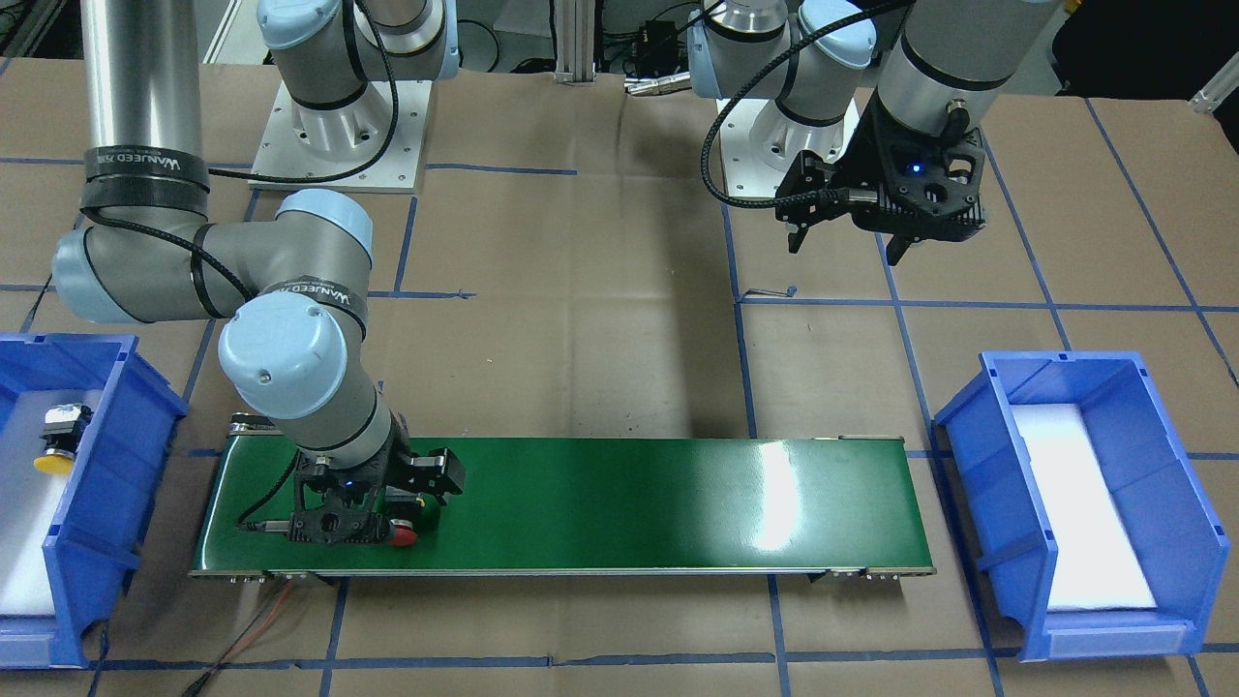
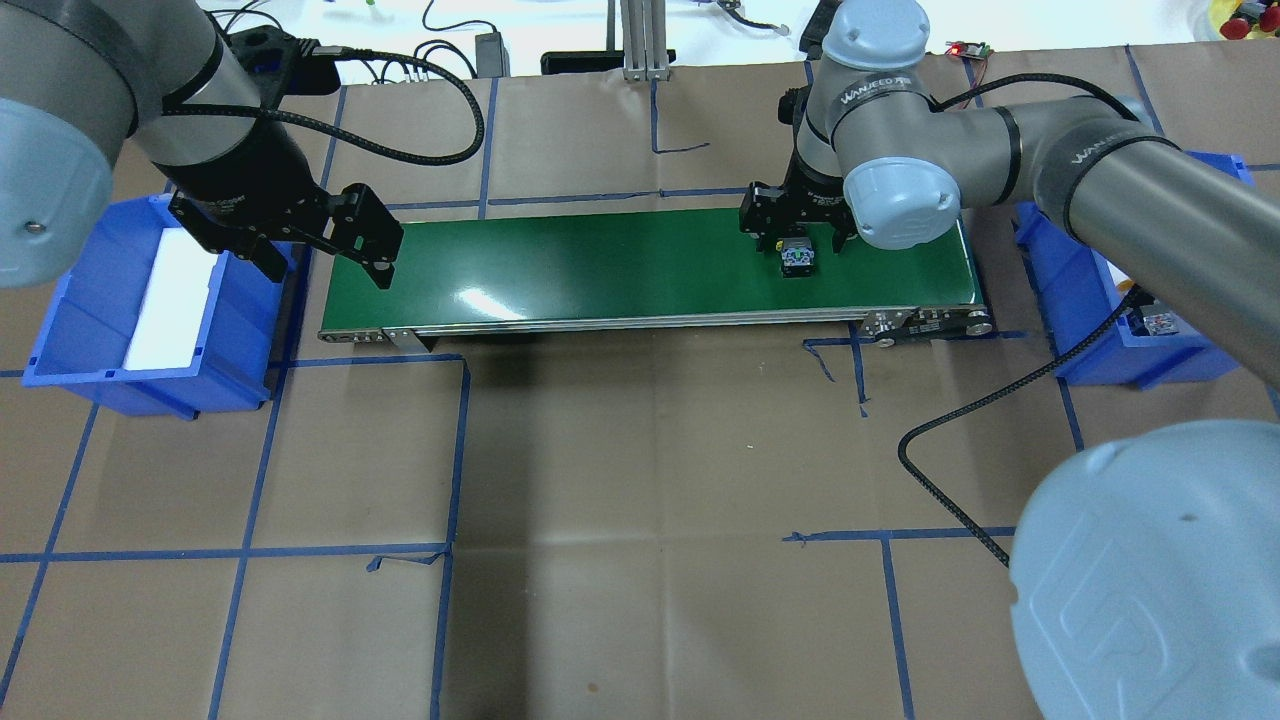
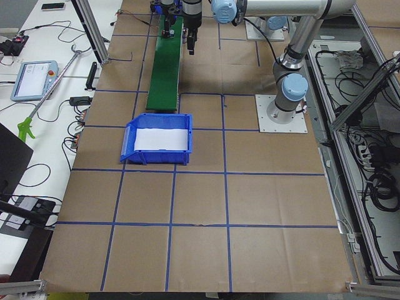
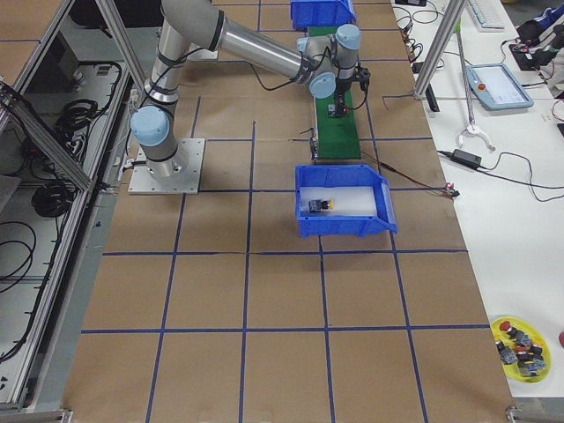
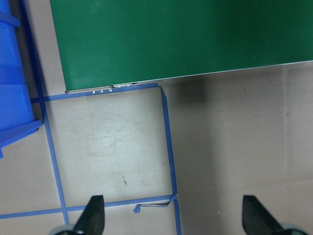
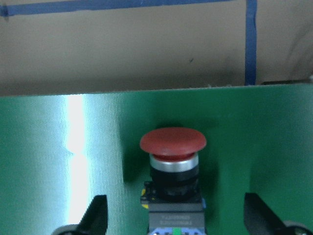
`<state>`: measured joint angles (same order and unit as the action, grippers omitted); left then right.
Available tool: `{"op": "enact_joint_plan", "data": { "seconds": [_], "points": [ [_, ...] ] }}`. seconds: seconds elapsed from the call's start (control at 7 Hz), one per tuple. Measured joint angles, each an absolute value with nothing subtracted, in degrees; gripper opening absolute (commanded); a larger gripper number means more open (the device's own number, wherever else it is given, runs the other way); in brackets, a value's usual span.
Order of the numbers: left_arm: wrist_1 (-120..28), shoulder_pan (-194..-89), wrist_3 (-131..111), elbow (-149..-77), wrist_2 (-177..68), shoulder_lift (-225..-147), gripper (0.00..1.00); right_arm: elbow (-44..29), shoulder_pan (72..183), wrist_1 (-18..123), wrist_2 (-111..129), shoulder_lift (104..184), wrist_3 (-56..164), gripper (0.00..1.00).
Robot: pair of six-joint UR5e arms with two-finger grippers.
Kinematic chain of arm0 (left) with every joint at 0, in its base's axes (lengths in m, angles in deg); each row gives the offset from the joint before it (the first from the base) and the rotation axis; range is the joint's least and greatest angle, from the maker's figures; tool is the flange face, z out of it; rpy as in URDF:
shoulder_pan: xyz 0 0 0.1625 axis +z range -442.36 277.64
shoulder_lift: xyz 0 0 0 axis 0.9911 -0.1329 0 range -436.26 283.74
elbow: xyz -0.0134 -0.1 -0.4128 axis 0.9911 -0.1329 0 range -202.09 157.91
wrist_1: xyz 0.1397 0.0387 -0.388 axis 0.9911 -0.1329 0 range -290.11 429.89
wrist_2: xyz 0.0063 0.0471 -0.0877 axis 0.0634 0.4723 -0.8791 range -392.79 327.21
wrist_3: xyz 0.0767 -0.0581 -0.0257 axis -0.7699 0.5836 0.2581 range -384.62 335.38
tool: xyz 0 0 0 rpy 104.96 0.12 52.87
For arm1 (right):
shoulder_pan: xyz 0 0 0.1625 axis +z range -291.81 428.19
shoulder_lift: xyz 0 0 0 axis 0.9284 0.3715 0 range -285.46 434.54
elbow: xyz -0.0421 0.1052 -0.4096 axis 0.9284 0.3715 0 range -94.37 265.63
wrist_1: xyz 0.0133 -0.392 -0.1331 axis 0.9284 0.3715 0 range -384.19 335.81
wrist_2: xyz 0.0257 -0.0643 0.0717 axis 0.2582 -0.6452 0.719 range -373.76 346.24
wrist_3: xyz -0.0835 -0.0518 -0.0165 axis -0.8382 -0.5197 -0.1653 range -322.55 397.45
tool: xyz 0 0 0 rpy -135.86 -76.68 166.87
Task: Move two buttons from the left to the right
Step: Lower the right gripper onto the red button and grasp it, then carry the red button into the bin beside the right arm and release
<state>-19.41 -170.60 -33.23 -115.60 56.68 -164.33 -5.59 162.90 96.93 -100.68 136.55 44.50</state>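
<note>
Table (image 2: 640, 450) surface: brown paper, gridded with blue tape (image 2: 250, 552); a green belt (image 2: 600, 260) lies across it between two blue bins.

Item 1, right end effector (image 2: 797, 238): low over the belt's right end, fingers (image 6: 96, 211) spread wide.
- Between the fingers, apart from both: red button (image 6: 172, 144), lying on its side on the belt, cap pointing ahead toward the belt's edge, silver ring and black collar behind the cap, contact block nearest the wrist.
- Beyond the belt's end, to the outer side of this end effector: right blue bin (image 1: 97, 465), white liner inside. The yellow button (image 1: 56, 440) lies on that liner, well apart from the fingers.

Item 2, left end effector (image 5: 173, 218): raised over the table just off the belt's left end, fingers (image 5: 94, 210) apart, nothing between them.
- Directly below: bare paper and a tape corner.
- Ahead of the fingers: the belt's left end.
- To the outer side: left blue bin (image 2: 90, 330), holding a white liner (image 2: 170, 300).
</note>
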Motion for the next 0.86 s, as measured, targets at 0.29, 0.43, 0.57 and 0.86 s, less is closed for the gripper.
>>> {"op": "enact_joint_plan", "data": {
  "seconds": [0.29, 0.43, 0.57, 0.86],
  "points": [
    [-19.4, -170.6, -33.2, -115.6, 56.7, -164.3, 1.0, -5.7, 162.5, 95.2, -100.8, 136.7, 44.4, 0.06],
    [-19.4, -170.6, -33.2, -115.6, 56.7, -164.3, 1.0, -5.5, 162.0, 93.8, -101.2, 137.0, 44.3, 0.05],
    [-19.4, -170.6, -33.2, -115.6, 56.7, -164.3, 1.0, -5.2, 161.0, 92.8, -103.0, 137.8, 43.6, 0.05],
    [-19.4, -170.6, -33.2, -115.6, 56.7, -164.3, 1.0, -4.8, 156.7, 90.4, -106.8, 143.7, 38.5, 0.06]
  ]
}}
